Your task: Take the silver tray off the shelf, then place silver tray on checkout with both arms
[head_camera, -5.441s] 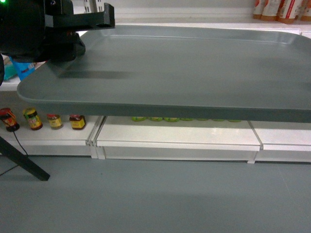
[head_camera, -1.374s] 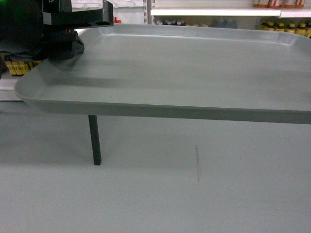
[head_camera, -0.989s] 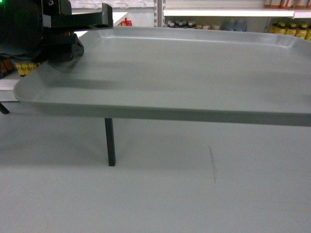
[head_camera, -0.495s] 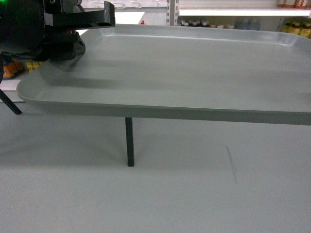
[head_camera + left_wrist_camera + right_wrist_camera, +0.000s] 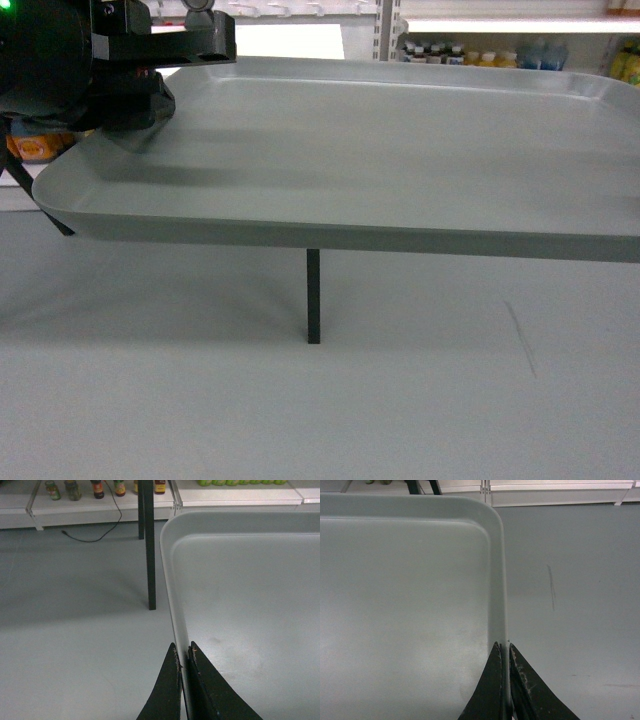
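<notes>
The silver tray [image 5: 380,150] hangs level in the air above the grey floor and fills most of the head view. My left gripper [image 5: 183,652] is shut on its left rim, one finger inside the tray and one outside. In the head view that black gripper [image 5: 160,80] sits at the tray's far left corner. My right gripper [image 5: 504,649] is shut on the right rim [image 5: 498,580] the same way; it lies outside the head view. A white shelf [image 5: 500,25] with bottles runs behind the tray. The checkout is partly in view behind the tray, at the left.
A black upright leg [image 5: 313,295] stands on the floor below the tray, also in the left wrist view [image 5: 150,555]. Low white shelf boards [image 5: 100,502] carry jars, with a black cable [image 5: 95,535] on the floor. A dark scuff line [image 5: 520,340] marks the floor.
The whole background has slid to the right behind the tray: the black leg moved from left to middle and the low shelf of jars left the view. Both grips stay unchanged.
</notes>
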